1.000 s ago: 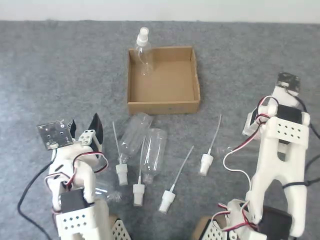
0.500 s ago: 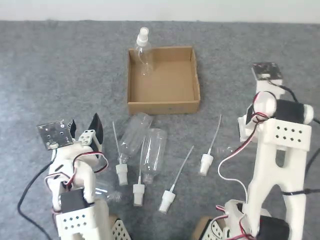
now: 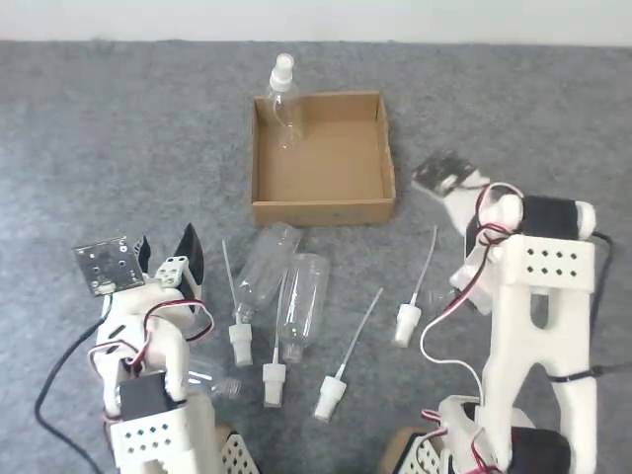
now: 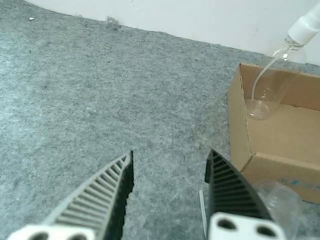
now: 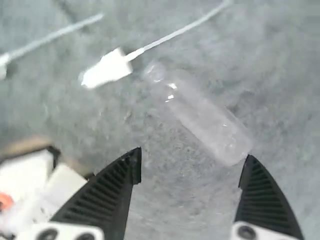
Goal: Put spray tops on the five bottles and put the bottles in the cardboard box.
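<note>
While hanging over the grey bench, spreads the right tool wide and grips nothing. Looks down on a clear bottle lying flat, with a loose spray top just beside its neck. Leaves the left tool released too, empty, at the near left. Between the arms, shows two bare bottles lying side by side, left bottle and middle bottle, with a row of loose tops nearer. Beyond, at the far middle, has the cardboard box, one capped bottle standing in its far left corner.
</note>
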